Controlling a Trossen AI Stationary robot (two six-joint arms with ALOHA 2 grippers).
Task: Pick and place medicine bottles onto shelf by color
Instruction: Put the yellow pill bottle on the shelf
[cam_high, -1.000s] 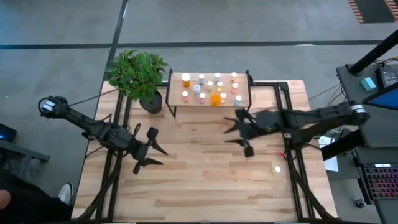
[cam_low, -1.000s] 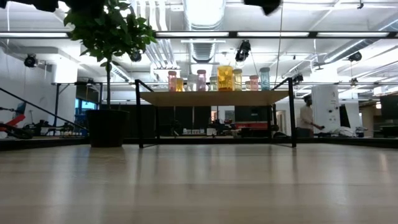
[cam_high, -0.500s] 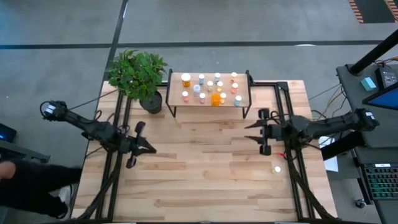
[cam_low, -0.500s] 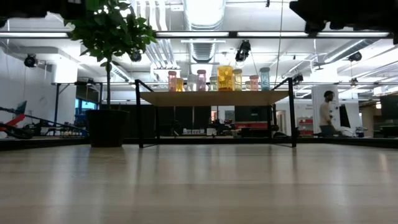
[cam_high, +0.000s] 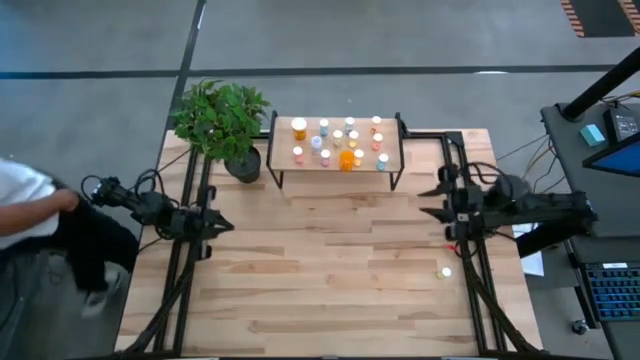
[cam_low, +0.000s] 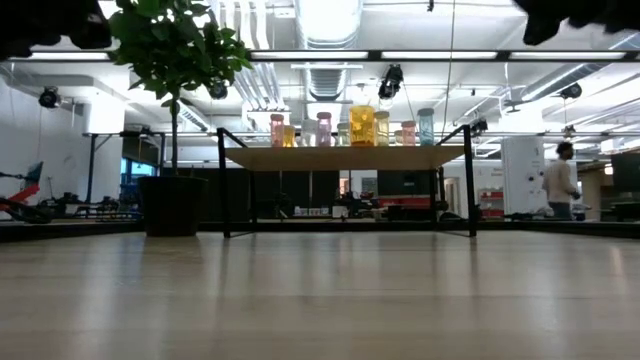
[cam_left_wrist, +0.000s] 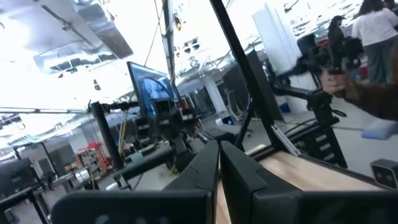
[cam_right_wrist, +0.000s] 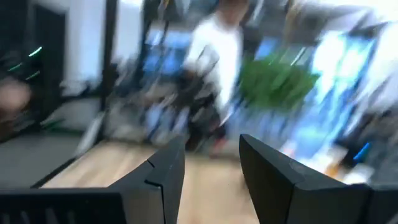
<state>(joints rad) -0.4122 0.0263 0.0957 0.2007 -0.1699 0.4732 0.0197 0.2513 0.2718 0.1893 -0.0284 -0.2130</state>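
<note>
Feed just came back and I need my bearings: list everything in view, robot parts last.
medicine bottles: about a dozen, orange, pink, blue, green and yellow with pale caps, all on the shelf but one, on the table's right side
shelf: one, light wood top, black legs, table's far edge
potted plant: one, green, dark pot, left of the shelf
people: several, one in a white top beyond the table's left edge, others in the background
left gripper: one, dark, shut, empty, at left edge
right gripper: one, dark, open, empty, at right edge
</note>
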